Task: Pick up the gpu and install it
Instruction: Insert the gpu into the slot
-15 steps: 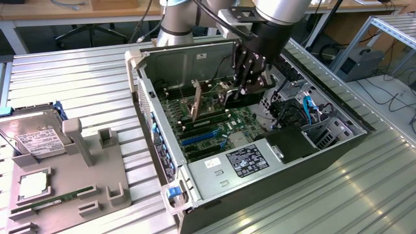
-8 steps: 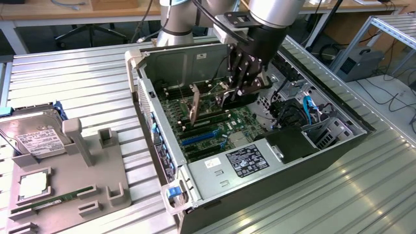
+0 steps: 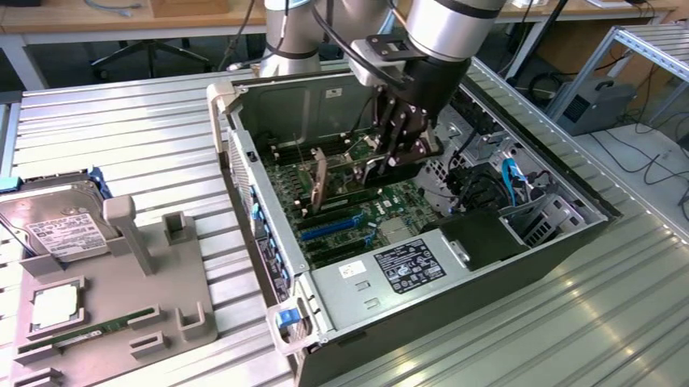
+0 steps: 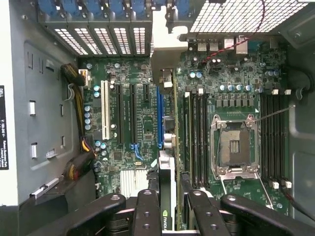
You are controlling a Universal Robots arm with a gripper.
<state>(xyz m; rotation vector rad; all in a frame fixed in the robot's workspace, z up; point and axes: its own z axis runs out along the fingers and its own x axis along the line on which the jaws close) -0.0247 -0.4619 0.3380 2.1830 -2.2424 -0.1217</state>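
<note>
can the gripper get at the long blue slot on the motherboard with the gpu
Probably yes: the gripper holds the green gpu card with silver bracket edge-on close to the long blue motherboard slot, which looks empty, with nothing between.
</note>
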